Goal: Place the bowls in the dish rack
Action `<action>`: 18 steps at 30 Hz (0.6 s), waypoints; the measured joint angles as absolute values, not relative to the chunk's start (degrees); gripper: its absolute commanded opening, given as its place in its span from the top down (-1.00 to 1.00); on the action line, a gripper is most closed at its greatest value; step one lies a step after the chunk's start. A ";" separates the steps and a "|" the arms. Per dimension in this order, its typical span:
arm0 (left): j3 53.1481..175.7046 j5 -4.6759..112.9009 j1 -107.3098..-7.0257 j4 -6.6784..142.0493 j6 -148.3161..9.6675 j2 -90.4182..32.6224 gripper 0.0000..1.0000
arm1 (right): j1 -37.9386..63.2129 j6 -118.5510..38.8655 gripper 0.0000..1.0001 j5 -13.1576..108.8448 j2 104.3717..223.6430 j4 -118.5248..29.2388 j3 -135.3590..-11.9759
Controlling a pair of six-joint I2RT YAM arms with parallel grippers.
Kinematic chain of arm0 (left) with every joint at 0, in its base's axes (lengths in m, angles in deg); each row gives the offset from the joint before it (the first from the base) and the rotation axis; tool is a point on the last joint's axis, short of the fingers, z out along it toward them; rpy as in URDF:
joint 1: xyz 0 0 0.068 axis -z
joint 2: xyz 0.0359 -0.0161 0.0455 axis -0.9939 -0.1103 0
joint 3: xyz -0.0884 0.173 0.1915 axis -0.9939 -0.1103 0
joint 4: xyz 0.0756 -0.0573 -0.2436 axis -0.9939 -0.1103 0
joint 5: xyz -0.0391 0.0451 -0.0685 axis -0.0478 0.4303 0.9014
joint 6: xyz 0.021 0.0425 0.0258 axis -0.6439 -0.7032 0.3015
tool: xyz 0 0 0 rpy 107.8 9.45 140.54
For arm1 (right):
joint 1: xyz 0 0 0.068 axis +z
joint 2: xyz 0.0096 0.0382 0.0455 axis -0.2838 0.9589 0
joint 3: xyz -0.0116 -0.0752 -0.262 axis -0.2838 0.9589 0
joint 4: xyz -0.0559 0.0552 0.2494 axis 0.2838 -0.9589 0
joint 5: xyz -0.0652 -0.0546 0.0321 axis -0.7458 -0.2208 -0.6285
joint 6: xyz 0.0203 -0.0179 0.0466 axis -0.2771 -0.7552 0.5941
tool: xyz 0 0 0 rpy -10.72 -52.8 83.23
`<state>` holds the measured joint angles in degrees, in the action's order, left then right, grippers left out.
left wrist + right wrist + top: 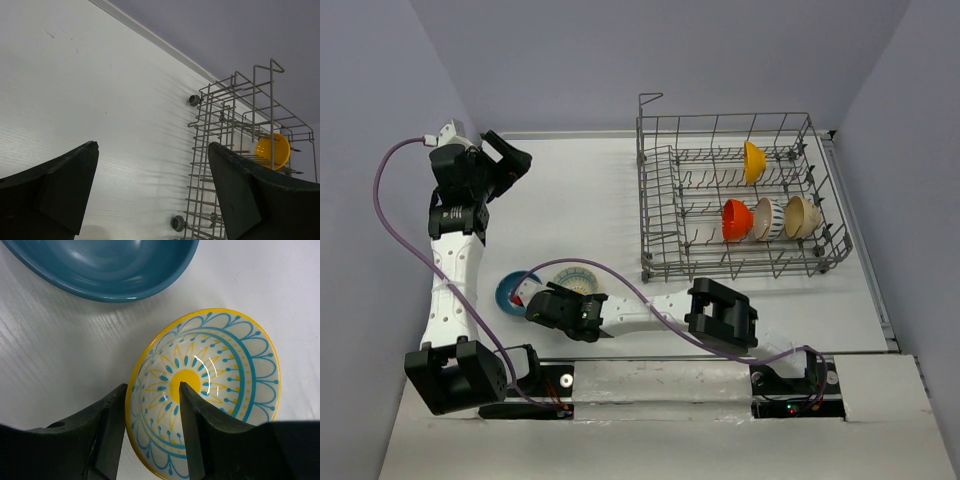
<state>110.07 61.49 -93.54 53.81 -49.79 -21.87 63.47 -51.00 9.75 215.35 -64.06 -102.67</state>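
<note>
**While four bowls stand racked, two lie on the table by the right arm**

Top view. Where the right arm reaches across lower centre, the right gripper [542, 305] covers part of the blue bowl [508, 290] and the flower-patterned bowl [582, 278]. Its jaw state is unreadable from here. The dish rack [645, 200] sits upper right. It holds the yellow bowl [753, 162] in the far row and the orange-red bowl [737, 220], white bowl [768, 218] and tan bowl [802, 216] in the near row. Dark lines cross the white one, pattern or wire, cannot tell. The left gripper [518, 160] is upper left, well apart from the rack, with bare white table [580, 200] between. A purple cable [380, 190] loops wide at the left of the frame. Plain grey walls [620, 60] close three sides.

Left wrist. The fingers [65, 180] are spread wide with nothing between, both cut off by the bottom edge. The rack's end is at right, cropped, with two small wheels [194, 100]. The yellow bowl shows through the wires. Open table runs to the back wall.

Right wrist. The fingers [200, 430] are apart and straddle the flower-patterned bowl's rim, one outside, one inside over the pattern. Contact is unclear. The bowl's lower edge is hidden behind them. The blue bowl is at top, cropped, just beside it, a narrow strip of table between.
</note>
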 measured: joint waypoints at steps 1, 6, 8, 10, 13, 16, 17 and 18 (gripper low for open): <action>109.83 61.49 -93.54 53.92 -49.79 -21.87 -0.98 | 63.47 -51.02 0.01 9.48 215.41 -64.08 -102.67; 108.71 61.69 -93.54 54.55 -49.79 -21.87 -0.98 | 63.47 -51.43 0.06 8.52 215.52 -63.90 -102.67; 108.30 61.91 -93.56 54.99 -49.77 -21.85 -0.98 | 63.47 -51.52 0.07 8.30 215.57 -63.71 -102.67; 108.10 62.04 -93.64 55.17 -49.79 -21.85 -0.98 | 63.47 -51.63 0.07 8.04 215.65 -63.42 -102.67; 107.80 62.28 -93.91 55.93 -49.77 -21.85 -0.98 | 63.47 -51.78 0.12 7.82 215.76 -63.27 -102.67; 107.47 62.41 -94.04 56.30 -49.77 -21.85 -0.98 | 63.47 -51.83 0.13 7.54 215.98 -63.12 -102.67; 107.45 62.43 -94.06 56.35 -49.77 -21.85 -0.98 | 63.47 -51.85 0.14 7.43 216.18 -62.99 -102.67; 107.40 62.47 -94.13 56.37 -49.77 -21.85 -0.98 | 63.47 -51.85 0.16 7.34 216.31 -62.96 -102.67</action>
